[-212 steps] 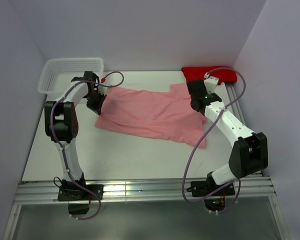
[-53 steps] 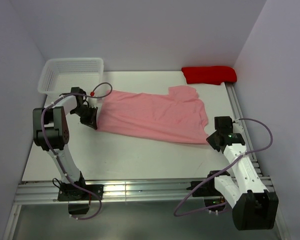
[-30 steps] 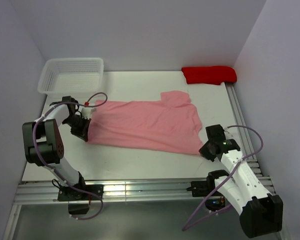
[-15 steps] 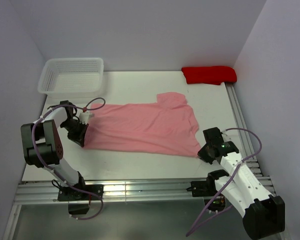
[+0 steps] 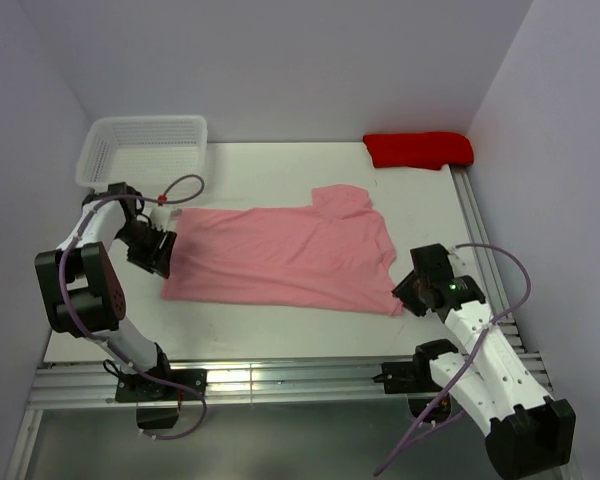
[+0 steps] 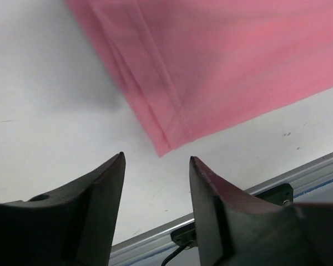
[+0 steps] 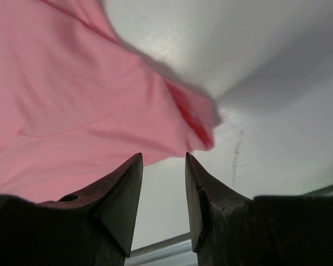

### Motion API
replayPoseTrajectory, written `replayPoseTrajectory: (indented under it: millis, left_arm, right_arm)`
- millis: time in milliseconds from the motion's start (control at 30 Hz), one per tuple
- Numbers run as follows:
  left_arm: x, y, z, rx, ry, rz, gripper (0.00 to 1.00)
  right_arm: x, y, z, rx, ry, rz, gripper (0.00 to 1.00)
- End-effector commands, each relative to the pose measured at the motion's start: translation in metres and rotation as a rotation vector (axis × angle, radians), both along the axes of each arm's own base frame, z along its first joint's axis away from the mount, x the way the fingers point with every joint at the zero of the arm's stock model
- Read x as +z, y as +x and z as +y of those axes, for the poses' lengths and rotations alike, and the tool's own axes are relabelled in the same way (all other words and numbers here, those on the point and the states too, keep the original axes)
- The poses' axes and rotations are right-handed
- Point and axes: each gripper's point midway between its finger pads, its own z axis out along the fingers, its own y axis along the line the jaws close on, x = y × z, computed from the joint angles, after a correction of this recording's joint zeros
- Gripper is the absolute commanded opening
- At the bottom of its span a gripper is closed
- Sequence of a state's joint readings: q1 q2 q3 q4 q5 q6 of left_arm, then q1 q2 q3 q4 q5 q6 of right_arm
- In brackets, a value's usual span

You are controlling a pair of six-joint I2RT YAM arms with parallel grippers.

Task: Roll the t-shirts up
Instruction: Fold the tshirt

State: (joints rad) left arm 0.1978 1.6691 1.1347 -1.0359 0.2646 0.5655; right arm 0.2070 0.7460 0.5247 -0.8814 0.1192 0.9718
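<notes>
Two grippers stand part-open and empty: the left gripper (image 6: pixel 156 159) has a corner of the pink t-shirt (image 6: pixel 238 55) just beyond its fingertips, not between them; the right gripper (image 7: pixel 164 157) likewise, a hem corner lying just ahead of its fingers on the white table (image 7: pixel 277 83)

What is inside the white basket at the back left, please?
Nothing shows inside the white basket: only its bare mesh floor is visible. Its near wall screens the strip of floor right behind it, so that part cannot be checked.
</notes>
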Motion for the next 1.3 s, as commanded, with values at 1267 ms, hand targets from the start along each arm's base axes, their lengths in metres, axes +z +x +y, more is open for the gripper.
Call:
replayPoseTrajectory:
  millis: [1267]
  left_arm:
    - [-0.009, 0.256, -0.027, -0.177, -0.06, -0.63, 0.61]
  right_arm:
    - [0.056, 0.337, -0.016, 0.198, -0.005, -0.324, 0.4]
